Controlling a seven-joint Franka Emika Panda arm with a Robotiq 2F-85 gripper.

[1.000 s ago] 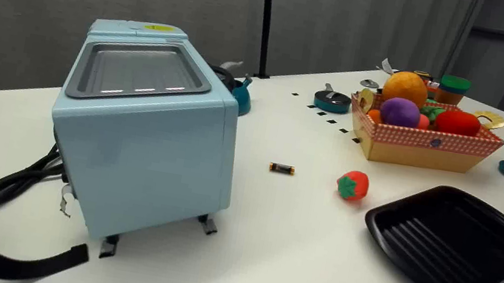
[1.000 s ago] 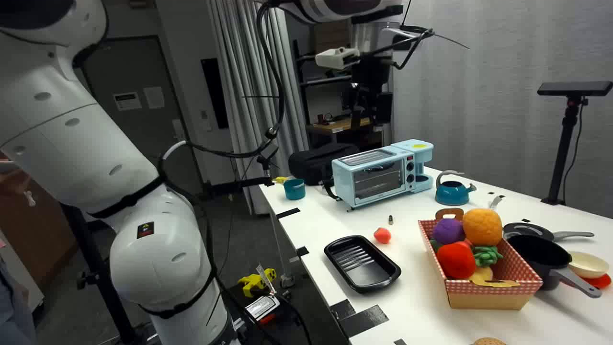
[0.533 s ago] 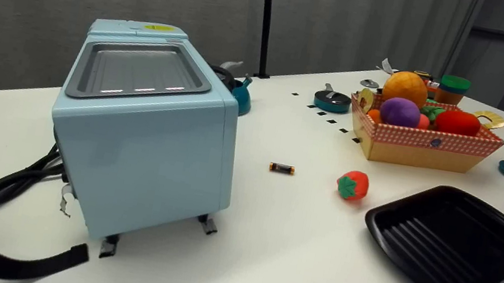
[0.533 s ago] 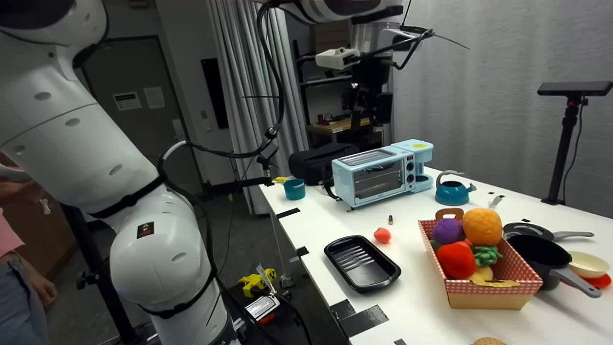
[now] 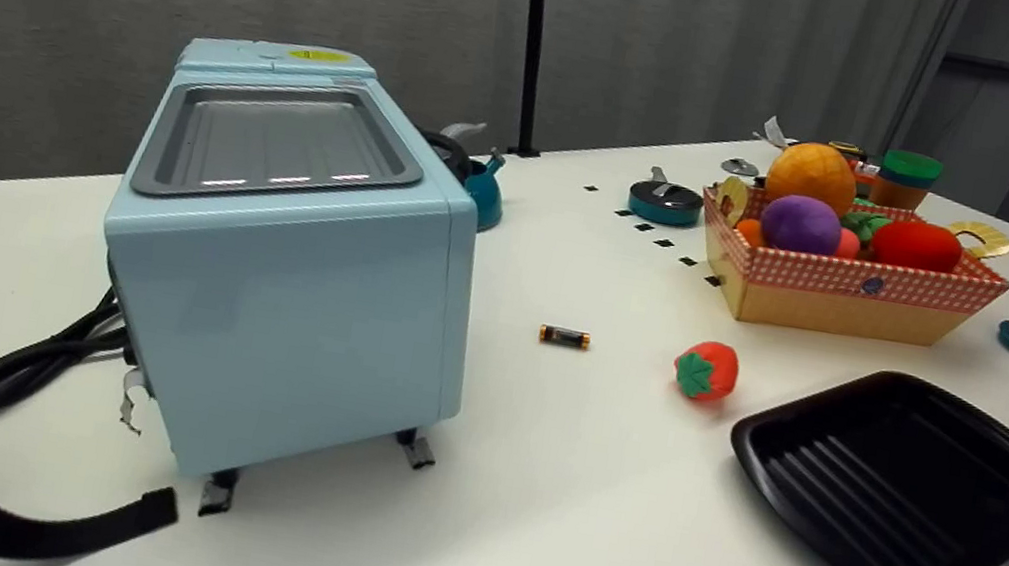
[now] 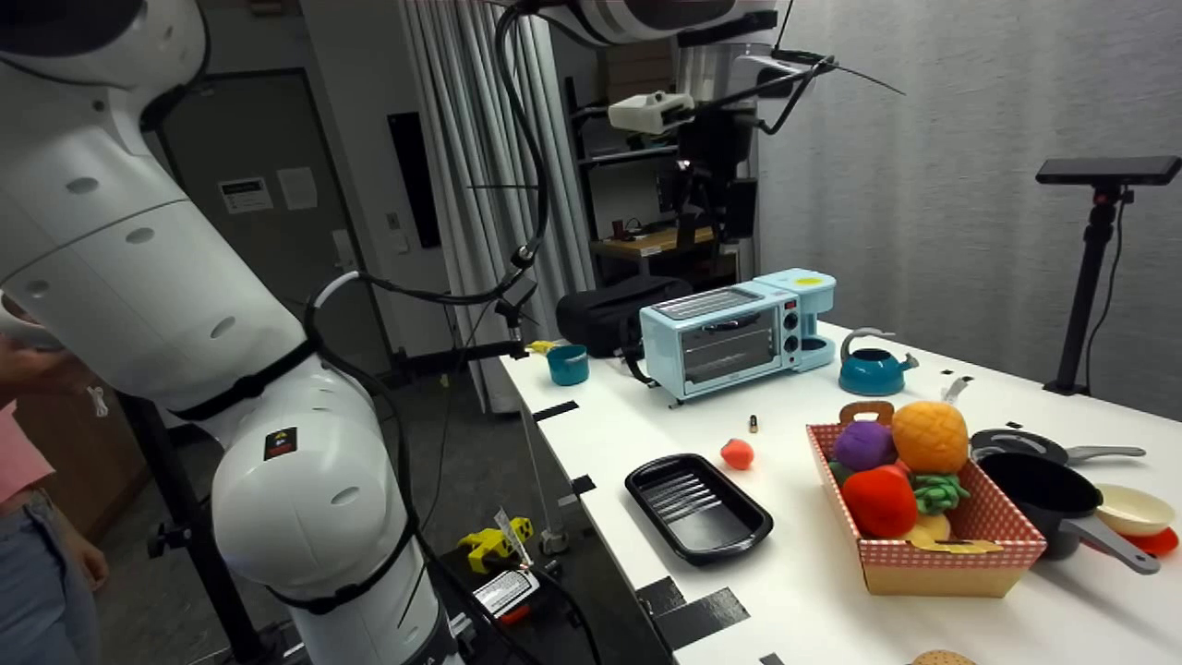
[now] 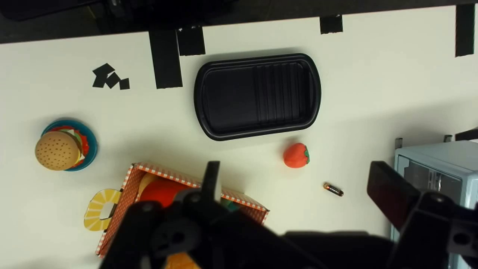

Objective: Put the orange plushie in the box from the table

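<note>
Standing far apart, high over the white table (image 7: 373,93), the fingers (image 7: 386,194) of the gripper (image 7: 295,179) held nothing. Below, the orange plushie (image 7: 295,155) lay on the table, near the black tray (image 7: 231,99) but not touching it, and outside the box (image 6: 937,581).

Getting down to it looked the first hazard: a fingertip landing off-centre could set that rounded toy rolling, and one straying towards the tray could strike its raised rim. The battery (image 7: 333,189), loose and close by, might be swept along. A shallow pinch could let the tapered body slip free. At the box, crowding was the likely trouble: with the big orange-yellow plush (image 6: 930,434) jutting above the rim, anything let go there might tumble off; the bare lining beside the green plush (image 6: 939,493) looked safer.

The plushie appeared to be soft, matte cloth, strawberry-shaped, with a jagged green leaf patch at one end. The tray had rounded corners and a ridged floor, the battery a slim, hard cylinder's form. Past the battery, the light-blue oven (image 5: 294,270) was glossy and boxy. The box seemed to be thin cardboard, its low walls slanting, tan below a red-and-white checked band.
</note>
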